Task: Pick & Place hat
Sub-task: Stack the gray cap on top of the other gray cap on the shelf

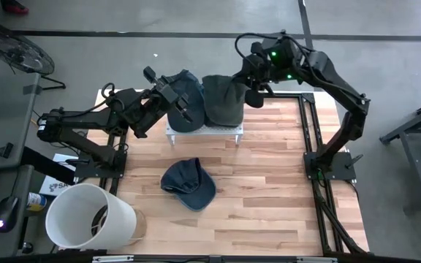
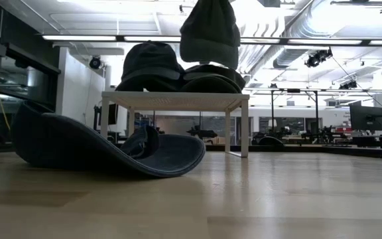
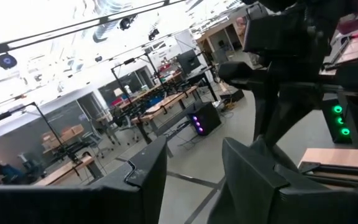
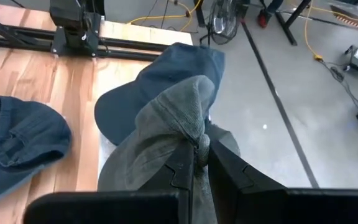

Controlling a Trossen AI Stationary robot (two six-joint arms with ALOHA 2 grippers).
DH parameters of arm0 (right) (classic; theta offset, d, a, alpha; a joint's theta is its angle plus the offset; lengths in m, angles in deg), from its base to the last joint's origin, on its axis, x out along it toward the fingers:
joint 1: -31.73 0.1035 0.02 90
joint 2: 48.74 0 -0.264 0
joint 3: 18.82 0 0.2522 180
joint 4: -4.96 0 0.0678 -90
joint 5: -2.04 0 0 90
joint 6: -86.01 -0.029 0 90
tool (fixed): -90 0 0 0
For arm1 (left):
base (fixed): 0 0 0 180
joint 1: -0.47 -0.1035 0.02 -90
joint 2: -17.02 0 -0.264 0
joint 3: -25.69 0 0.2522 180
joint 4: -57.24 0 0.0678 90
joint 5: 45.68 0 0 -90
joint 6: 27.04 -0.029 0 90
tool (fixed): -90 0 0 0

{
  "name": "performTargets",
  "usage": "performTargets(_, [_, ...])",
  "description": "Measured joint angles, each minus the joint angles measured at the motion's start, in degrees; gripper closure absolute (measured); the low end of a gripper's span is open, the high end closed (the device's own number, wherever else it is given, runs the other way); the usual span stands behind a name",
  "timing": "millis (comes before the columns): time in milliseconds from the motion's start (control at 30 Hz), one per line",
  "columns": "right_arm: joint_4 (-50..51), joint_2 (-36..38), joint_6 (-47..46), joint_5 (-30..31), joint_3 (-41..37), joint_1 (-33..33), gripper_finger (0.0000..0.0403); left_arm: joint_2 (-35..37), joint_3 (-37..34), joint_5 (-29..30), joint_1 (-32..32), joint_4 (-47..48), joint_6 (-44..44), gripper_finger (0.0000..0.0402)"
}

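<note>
A grey hat [image 1: 221,102] [image 2: 209,30] hangs over the small white stand [image 1: 205,133] [image 2: 178,99] at the table's far middle, with my right gripper [image 4: 199,155] [image 1: 245,86] shut on it. On the stand sit a blue cap [image 1: 185,84] [image 4: 160,81] and dark caps [image 2: 152,66]. My left gripper [image 3: 191,155] [image 1: 183,109] stands open over the stand's left part, beside the blue cap, with nothing between its fingers. Another blue cap [image 1: 188,184] [image 2: 111,149] lies on the table's middle, resting on its brim. My right gripper pinches a bunched fold of the grey hat's cloth [image 4: 194,134] between its two fingers. The fingers slant down from the table's far right side. The hat hangs below them; its lower edge [image 2: 209,63] is close over the dark caps, and I cannot tell whether it touches them.
A white bucket [image 1: 86,215] stands at the table's near left corner. Black frame rails [image 1: 309,124] run along the table's right side. Bare wood [image 1: 269,204] lies to the near right of the lying cap.
</note>
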Motion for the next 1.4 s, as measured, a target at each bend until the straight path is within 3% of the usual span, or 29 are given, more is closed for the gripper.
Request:
performTargets(267, [-0.05,-0.34,-0.24,2.39,-0.01,-0.25,0.0384,0.00,0.00,0.03,0.00,-0.02,0.00,0.0250])
performTargets(1400, [0.80,-7.97,0.48,1.21,-0.01,-6.66,0.0384,0.00,-0.02,0.12,0.00,-0.19,0.04,0.0250])
